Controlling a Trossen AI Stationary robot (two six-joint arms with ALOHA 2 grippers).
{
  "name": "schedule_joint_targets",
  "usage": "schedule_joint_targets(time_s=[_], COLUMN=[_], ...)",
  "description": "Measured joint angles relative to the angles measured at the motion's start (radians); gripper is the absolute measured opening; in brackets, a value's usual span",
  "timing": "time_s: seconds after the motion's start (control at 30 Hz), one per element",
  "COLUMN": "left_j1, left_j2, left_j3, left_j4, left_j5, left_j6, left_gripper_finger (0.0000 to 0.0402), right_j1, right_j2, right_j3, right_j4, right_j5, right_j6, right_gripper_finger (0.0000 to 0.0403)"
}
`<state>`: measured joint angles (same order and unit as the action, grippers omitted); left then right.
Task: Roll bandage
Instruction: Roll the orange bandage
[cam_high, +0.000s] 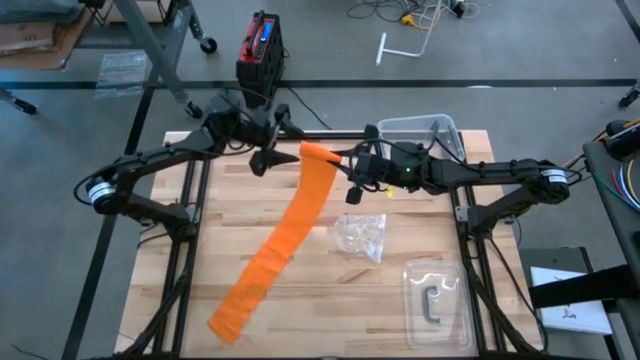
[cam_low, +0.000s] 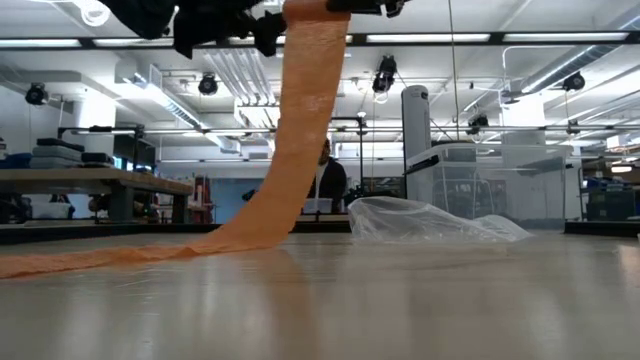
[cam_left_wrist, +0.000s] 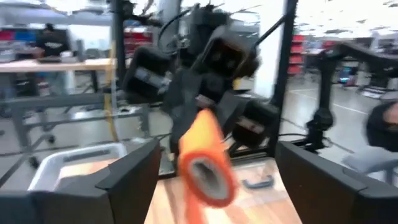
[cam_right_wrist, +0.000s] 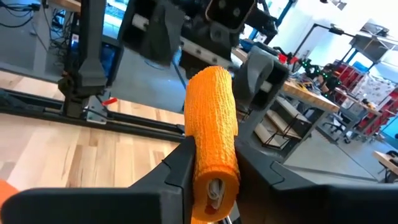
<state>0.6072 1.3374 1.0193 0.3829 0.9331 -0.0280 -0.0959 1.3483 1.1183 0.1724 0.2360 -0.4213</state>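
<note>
The orange bandage (cam_high: 290, 225) is a long strip with a small rolled end (cam_high: 314, 151) held up over the far middle of the table. From the roll the strip hangs down (cam_low: 300, 130) and its lower part lies flat on the table toward the near left corner (cam_high: 232, 312). My right gripper (cam_right_wrist: 214, 143) is shut on the roll. My left gripper (cam_left_wrist: 214, 155) faces it from the left, open, with a finger on either side of the roll's end (cam_left_wrist: 208, 171), not touching it. My right gripper pinches the bandage's rolled end by its sides (cam_right_wrist: 208, 155) between its two fingers (cam_right_wrist: 177, 165). It comes level from the table's right, and the roll lies along the fingers and sticks out past their tips. The roll is lifted clear; the strip hangs from it to the table.
A crumpled clear plastic wrapper (cam_high: 362, 237) lies right of the strip. A clear bin (cam_high: 428, 133) stands at the far right. A clear tray with a grey C-shaped part (cam_high: 435, 300) sits at the near right. A person (cam_low: 328, 178) shows in the room behind.
</note>
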Motion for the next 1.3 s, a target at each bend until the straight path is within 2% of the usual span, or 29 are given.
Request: schedule_joint_targets(time_s=[0.3, 0.53, 0.67, 0.8, 0.93, 1.1, 1.2, 1.3], left_j1=[-0.012, -0.013, -0.013, -0.013, -0.013, -0.013, -0.013, -0.016], left_j2=[0.038, 0.056, 0.056, 0.055, 0.055, 0.055, 0.055, 0.054], left_j3=[0.015, 0.016, 0.016, 0.016, 0.016, 0.016, 0.016, 0.016], left_j4=[0.025, 0.031, 0.027, 0.028, 0.028, 0.037, 0.040, 0.044], left_j5=[-0.016, -0.011, -0.011, -0.019, -0.047, -0.060, -0.060, -0.060], left_j6=[0.000, 0.008, 0.027, 0.071, 0.104, 0.129, 0.130, 0.139], left_gripper_finger=[0.0229, 0.0136, 0.0083, 0.0048, 0.0039, 0.0054, 0.0060, 0.0059], right_j1=[0.000, 0.000, 0.000, 0.000, 0.000, -0.030, -0.061, -0.088], right_j2=[0.000, 0.000, 0.000, 0.000, 0.000, -0.020, -0.040, -0.047], right_j3=[0.000, 0.000, 0.001, 0.014, 0.036, 0.057, 0.057, 0.057], right_j4=[0.025, 0.024, 0.020, 0.015, -0.005, -0.057, -0.102, -0.125], right_j5=[-0.010, -0.007, -0.007, -0.009, -0.009, -0.009, -0.013, -0.058], right_j6=[-0.009, -0.001, 0.124, 0.249, 0.385, 0.602, 0.694, 0.758], right_gripper_finger=[0.0087, 0.0095, 0.0112, 0.0159, 0.0220, 0.0283, 0.0299, 0.0298])
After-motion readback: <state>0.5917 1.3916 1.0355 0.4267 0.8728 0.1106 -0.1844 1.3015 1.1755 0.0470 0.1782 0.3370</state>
